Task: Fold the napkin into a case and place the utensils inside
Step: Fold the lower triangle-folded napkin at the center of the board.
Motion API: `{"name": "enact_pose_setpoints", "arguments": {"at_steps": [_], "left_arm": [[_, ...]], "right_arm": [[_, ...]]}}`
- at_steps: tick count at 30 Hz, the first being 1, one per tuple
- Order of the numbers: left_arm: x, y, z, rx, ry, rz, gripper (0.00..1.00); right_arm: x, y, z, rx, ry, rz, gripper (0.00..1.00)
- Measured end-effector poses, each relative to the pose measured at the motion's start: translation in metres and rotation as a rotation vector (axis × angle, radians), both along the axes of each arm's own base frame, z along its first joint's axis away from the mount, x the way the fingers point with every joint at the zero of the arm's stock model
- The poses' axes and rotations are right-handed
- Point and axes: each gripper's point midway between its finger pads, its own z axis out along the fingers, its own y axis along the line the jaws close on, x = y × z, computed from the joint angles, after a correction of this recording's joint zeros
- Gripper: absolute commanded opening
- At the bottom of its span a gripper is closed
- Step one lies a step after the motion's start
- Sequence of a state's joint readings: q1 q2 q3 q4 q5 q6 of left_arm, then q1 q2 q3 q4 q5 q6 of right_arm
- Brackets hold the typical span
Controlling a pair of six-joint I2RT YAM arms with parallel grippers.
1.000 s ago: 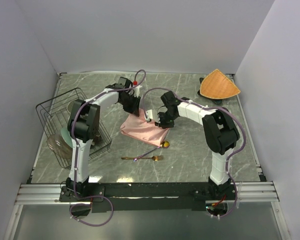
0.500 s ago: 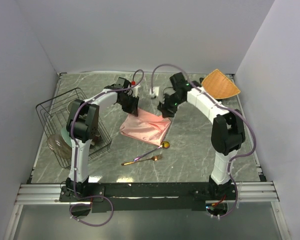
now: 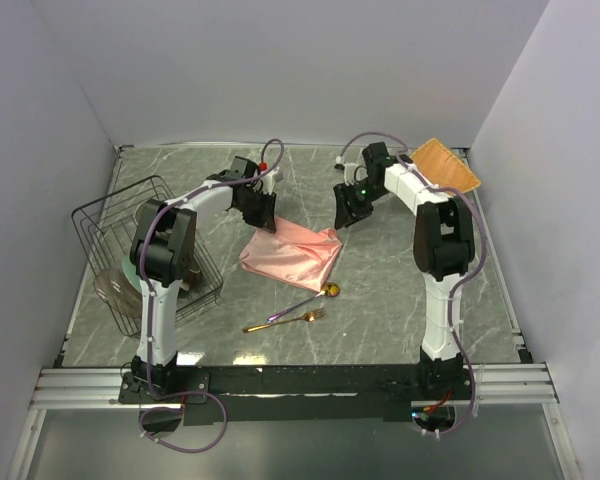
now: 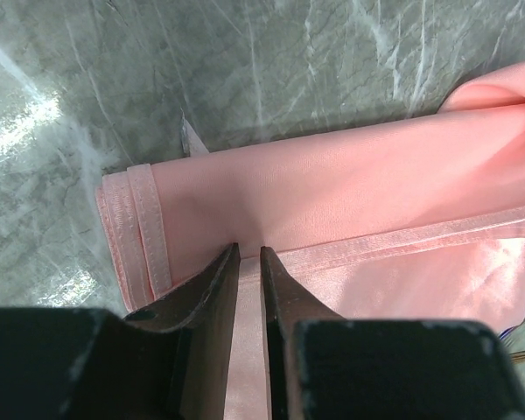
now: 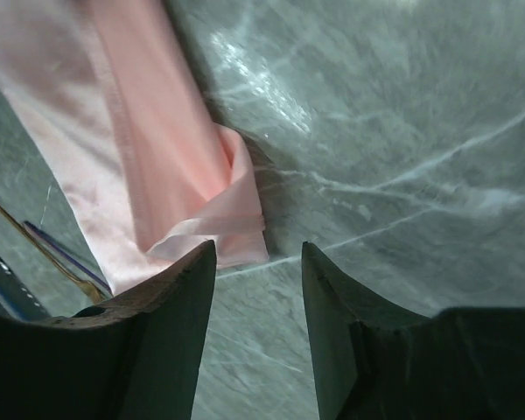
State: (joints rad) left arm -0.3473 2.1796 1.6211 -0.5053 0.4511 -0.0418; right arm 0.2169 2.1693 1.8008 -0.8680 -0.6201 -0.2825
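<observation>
Overhead, the napkin (image 3: 292,255) lies folded on the table (image 3: 400,290), spoon (image 3: 315,297) and fork (image 3: 285,321) just near-side of it. Left wrist: left fingers (image 4: 214,297) pinch the napkin's hem. Right wrist: right fingers (image 5: 171,297) spread, above table beside the napkin's corner.

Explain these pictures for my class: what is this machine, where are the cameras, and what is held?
Two robot arms stand bolted at a marble-patterned table's near edge. The wide picture looks down from above and behind; the other two come from a camera on each wrist. On the table lie a partly folded pink napkin, a gold spoon and fork, a wire rack and a woven mat. The left gripper pinches the napkin's edge; the right gripper is open and empty.
</observation>
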Motion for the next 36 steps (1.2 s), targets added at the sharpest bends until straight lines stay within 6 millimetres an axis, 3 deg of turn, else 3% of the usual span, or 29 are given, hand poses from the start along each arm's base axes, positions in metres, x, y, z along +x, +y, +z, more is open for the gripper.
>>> {"name": "enact_pose_setpoints", "arguments": {"at_steps": [5,14,17,19,20,21,22,25,30,36], "left_arm": [[0.0,0.0,0.0,-0.003,-0.002,0.004,0.23],[0.0,0.0,0.0,-0.006,-0.004,0.007,0.23],[-0.001,-0.001,0.0,-0.01,-0.005,0.012,0.24],[-0.001,0.0,0.0,-0.013,-0.003,0.02,0.23],[-0.001,0.001,0.0,-0.014,0.0,0.025,0.23],[0.0,0.002,0.0,-0.018,0.001,0.029,0.23],[0.0,0.003,0.0,-0.019,0.004,0.034,0.23],[-0.001,0.005,0.0,-0.039,0.021,0.059,0.24],[0.001,0.016,0.0,-0.074,0.056,0.111,0.24],[0.004,0.023,0.001,-0.097,0.062,0.151,0.25]], "right_arm": [[-0.011,0.003,-0.021,-0.007,0.123,-0.082,0.54],[-0.036,0.01,-0.044,-0.083,0.16,-0.025,0.55],[-0.039,0.013,-0.046,-0.105,0.14,0.011,0.47],[-0.039,0.014,-0.047,-0.116,0.126,0.032,0.35],[-0.038,0.014,-0.048,-0.126,0.114,0.044,0.28],[-0.038,0.014,-0.048,-0.133,0.105,0.055,0.12],[-0.038,0.014,-0.05,-0.143,0.096,0.066,0.03],[-0.037,0.016,-0.051,-0.168,0.066,0.102,0.0],[-0.016,0.021,-0.042,-0.197,-0.03,0.127,0.0],[0.034,0.03,-0.018,-0.212,-0.231,0.141,0.03]]}}
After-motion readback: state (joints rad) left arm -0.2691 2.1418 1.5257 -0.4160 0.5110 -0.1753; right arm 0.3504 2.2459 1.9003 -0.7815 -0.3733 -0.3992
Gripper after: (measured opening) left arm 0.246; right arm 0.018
